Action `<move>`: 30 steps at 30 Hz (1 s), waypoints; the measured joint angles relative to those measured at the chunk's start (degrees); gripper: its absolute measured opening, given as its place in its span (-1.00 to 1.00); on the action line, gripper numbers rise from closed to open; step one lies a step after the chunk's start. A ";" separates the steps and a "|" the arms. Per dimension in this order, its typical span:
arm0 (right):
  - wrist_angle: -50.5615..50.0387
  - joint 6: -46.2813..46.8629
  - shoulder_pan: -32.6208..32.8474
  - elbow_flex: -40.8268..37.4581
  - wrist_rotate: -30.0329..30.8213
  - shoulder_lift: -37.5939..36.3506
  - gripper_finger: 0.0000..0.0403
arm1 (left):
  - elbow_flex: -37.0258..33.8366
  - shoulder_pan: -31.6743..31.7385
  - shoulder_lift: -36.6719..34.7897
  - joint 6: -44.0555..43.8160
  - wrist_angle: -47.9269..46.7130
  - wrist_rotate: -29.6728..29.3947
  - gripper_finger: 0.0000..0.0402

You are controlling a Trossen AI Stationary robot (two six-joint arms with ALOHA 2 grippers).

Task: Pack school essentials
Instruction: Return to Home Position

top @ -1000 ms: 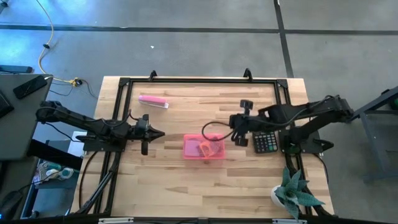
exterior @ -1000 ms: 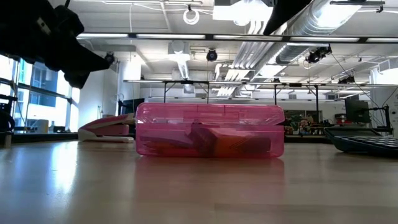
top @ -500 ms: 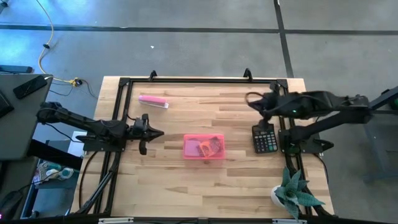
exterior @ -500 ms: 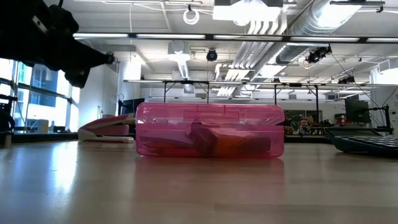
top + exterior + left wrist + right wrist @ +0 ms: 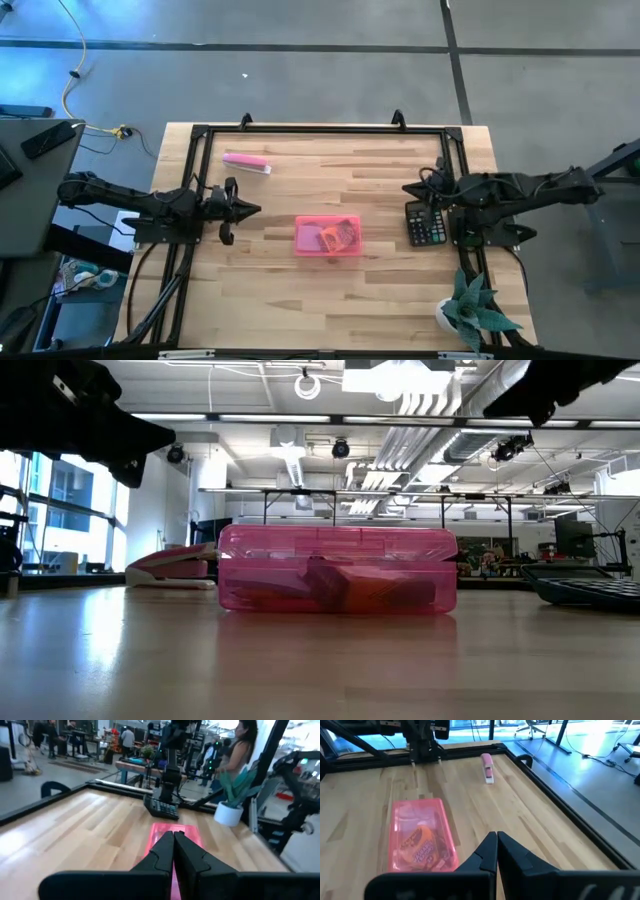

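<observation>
pink box [image 5: 328, 236]: closed, middle of the tabletop [image 5: 300, 290]
left hand [image 5: 243, 210]: fingers pressed together, empty, at left edge
right hand [image 5: 409, 188]: fingers pressed together, empty, near the calculator [image 5: 426, 224]

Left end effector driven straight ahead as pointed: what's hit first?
Probably the closed translucent pink plastic box, dead ahead of the shut left end effector in its wrist view. The low view shows it above lid height, so it might pass over toward the black calculator.

Left pincer [image 5: 256, 209] and right pincer [image 5: 406, 188] closed, arms folded low
</observation>
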 joint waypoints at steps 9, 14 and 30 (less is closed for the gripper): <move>8.46 0.34 0.00 -11.51 -0.02 -11.17 -1.00 | 0.00 1.87 -0.06 5.34 -2.95 0.14 -1.00; 9.12 0.22 0.00 -15.23 -0.35 -15.90 -1.00 | 0.00 1.90 -0.06 5.34 -2.96 0.11 -1.00; 13.08 -0.23 0.00 -26.85 -0.28 -26.32 -1.00 | 0.00 1.88 -0.06 4.72 -8.48 -0.06 -1.00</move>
